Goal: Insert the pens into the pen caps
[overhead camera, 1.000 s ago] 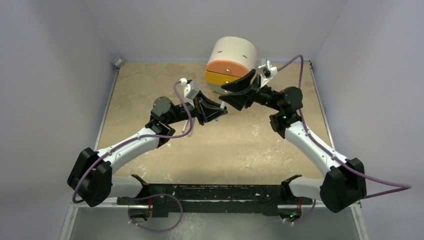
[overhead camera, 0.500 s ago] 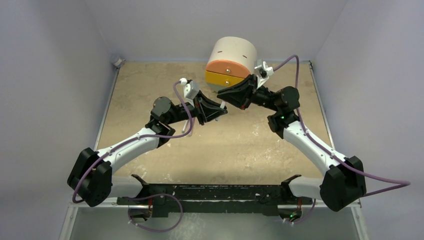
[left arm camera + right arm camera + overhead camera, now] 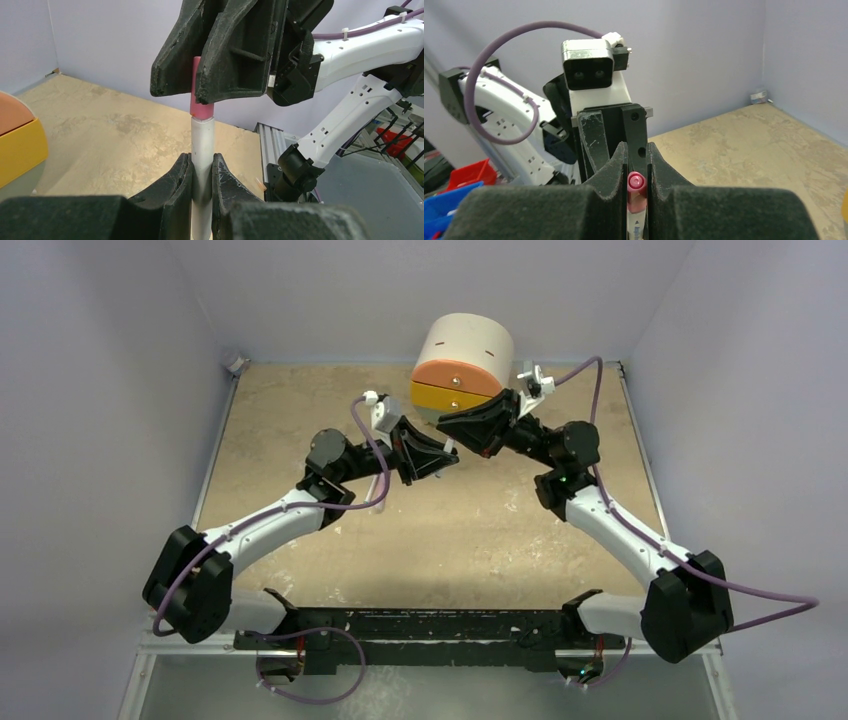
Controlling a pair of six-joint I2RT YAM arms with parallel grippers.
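In the left wrist view my left gripper (image 3: 202, 162) is shut on a white-grey pen (image 3: 203, 145) that stands upright between its jaws. A reddish-pink pen cap (image 3: 201, 106) sits on the pen's top end. My right gripper (image 3: 194, 92) is shut on that cap from above. In the right wrist view the cap (image 3: 636, 192) is pinched between the jaws of the right gripper (image 3: 637, 152), with the pen's white barrel (image 3: 636, 229) below it. From the top, the left gripper (image 3: 438, 456) and the right gripper (image 3: 452, 432) meet tip to tip in mid-air above the table. A white and a pink pen-like thing lie on the table by the left gripper.
A round cream container with an orange and a yellow drawer (image 3: 455, 375) stands at the back of the tan table (image 3: 290, 410), just behind the two grippers. Its yellow drawer shows at the left of the left wrist view (image 3: 20, 150). Pale lavender walls enclose the table.
The right gripper closed on the cap. The left arm then moved slightly toward it. The grippers now meet, with the cap on the pen's end.
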